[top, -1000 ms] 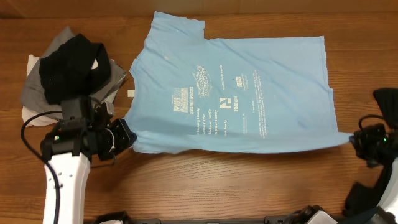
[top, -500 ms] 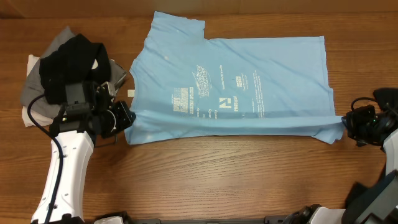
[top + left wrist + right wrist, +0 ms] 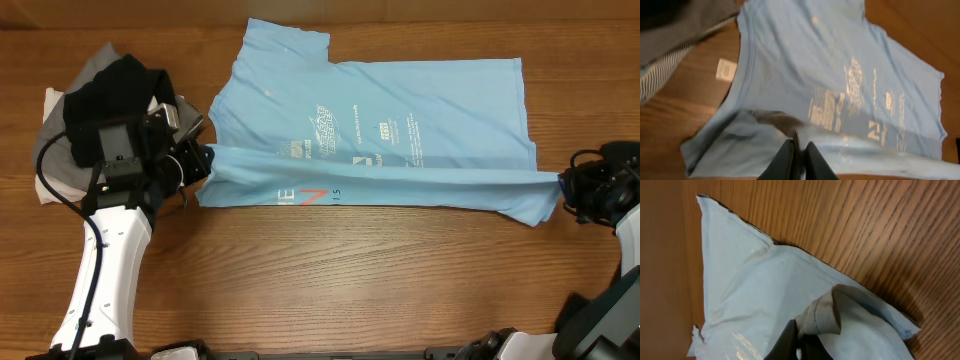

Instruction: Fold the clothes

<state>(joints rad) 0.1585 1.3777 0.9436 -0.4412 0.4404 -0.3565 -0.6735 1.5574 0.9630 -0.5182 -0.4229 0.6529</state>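
The light blue T-shirt (image 3: 400,110) is lying flat on the wooden table (image 3: 350,290), spread sideways, with its collar end pointing toward the left side and its hem toward the right. The near long edge is being doubled over onto the body of the garment, forming a narrow folded band that is running from left to right. White printed lettering (image 3: 340,130) is showing on the upper layer, and a red letter (image 3: 313,195) is showing on the folded band.

The left gripper (image 3: 203,165) is standing at the left end of the band. In the left wrist view, its fingers (image 3: 785,162) are sitting almost together, with blue fabric pinched between them. The right gripper (image 3: 563,190) is standing at the right end of the band. In the right wrist view, its fingers are closing fully on a bunched piece of the hem (image 3: 822,315).

A pile of other clothes is resting at the left edge of the table, just beside the left gripper. A black garment (image 3: 110,90) is lying on top, with a grey garment (image 3: 100,55) and a white garment (image 3: 52,100) under it. A small white tag (image 3: 726,69) is lying on the bare wood between the pile and the T-shirt.
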